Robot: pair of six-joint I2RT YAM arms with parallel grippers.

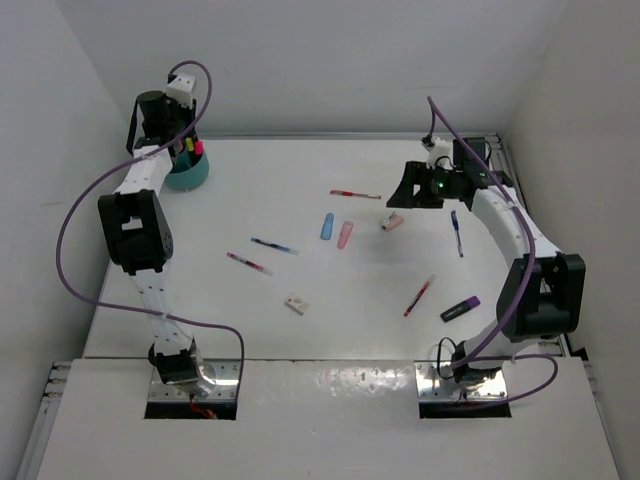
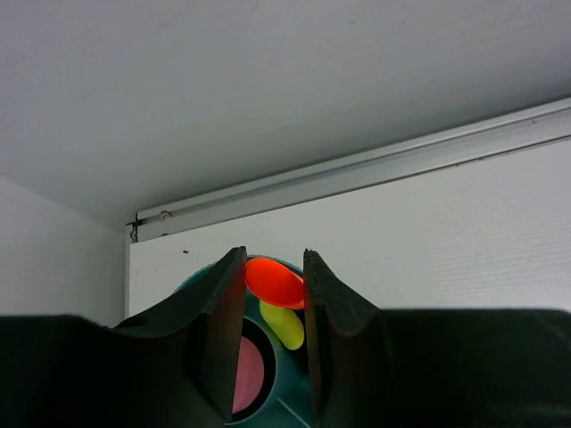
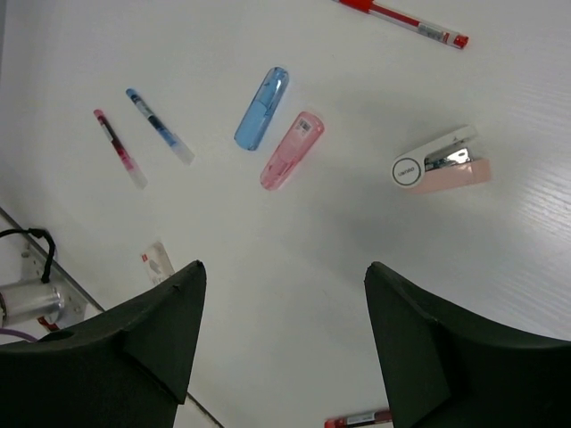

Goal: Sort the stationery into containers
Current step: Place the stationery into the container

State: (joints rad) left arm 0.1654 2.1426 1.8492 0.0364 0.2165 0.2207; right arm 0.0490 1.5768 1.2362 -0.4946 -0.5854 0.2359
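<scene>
**Left gripper clamped on an orange highlighter over the cup; right gripper open above the loose stationery.**

The squat round teal cup (image 1: 190, 181) stands at the top view's upper left, with a yellow highlighter end (image 2: 285, 326) and a pink highlighter end (image 2: 248, 374) showing inside it. The left gripper (image 2: 274, 259) has its dark fingers narrowly parted, and the glossy orange highlighter end (image 2: 275, 282) fills the gap, touching both. The right gripper (image 3: 284, 272) is spread wide and holds nothing. Below it, on the matte white table (image 3: 268, 223), lie a translucent blue capsule-shaped eraser (image 3: 261, 109) and a pink capsule-shaped eraser (image 3: 291, 151) close together. To their right is a small white-and-pink stapler (image 3: 440, 161), and a thin red pen (image 3: 401, 16) lies at the frame's top. A purple-ended black highlighter (image 1: 460, 309) lies at the top view's lower right.
</scene>
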